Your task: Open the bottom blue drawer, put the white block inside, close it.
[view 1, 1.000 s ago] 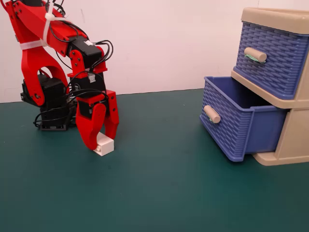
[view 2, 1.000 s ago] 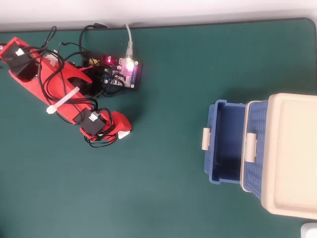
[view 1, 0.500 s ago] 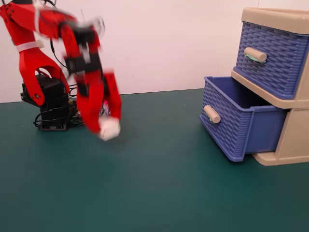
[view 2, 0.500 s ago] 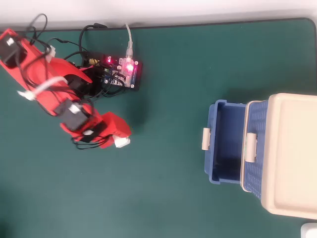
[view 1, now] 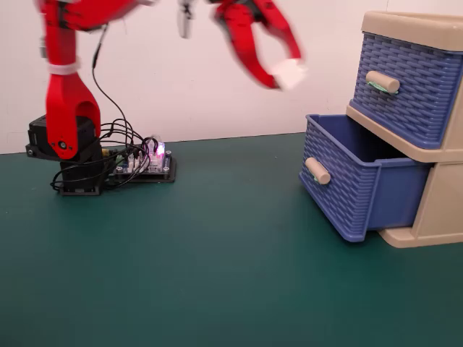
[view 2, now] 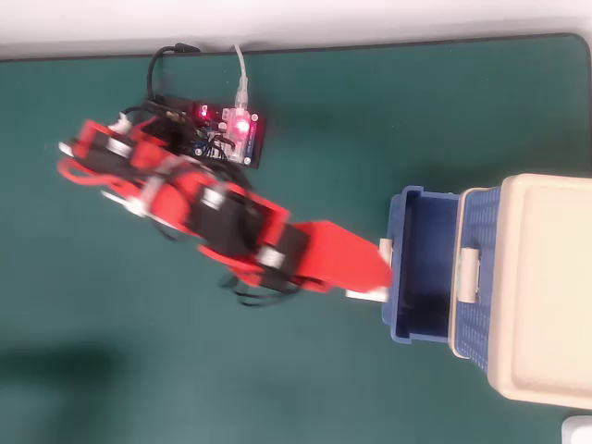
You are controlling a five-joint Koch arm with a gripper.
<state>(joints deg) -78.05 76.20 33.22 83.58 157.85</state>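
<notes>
While the red gripper (view 1: pixel 283 78) clamps the white block (view 1: pixel 289 73) between its jaws, it hangs high in the air, blurred, just short of the bottom blue drawer (view 1: pixel 354 177). In the overhead view the block (view 2: pixel 366 295) sits beside that open drawer's front wall (view 2: pixel 398 277).

A matt green worktop (view 1: pixel 217 275) carries a beige smooth plastic frame (view 1: pixel 441 210) with woven-textured blue plastic drawers (view 1: pixel 362 188), while the red plastic pincer (view 1: pixel 278 69) and white block (view 1: pixel 291 72) look smooth.
</notes>
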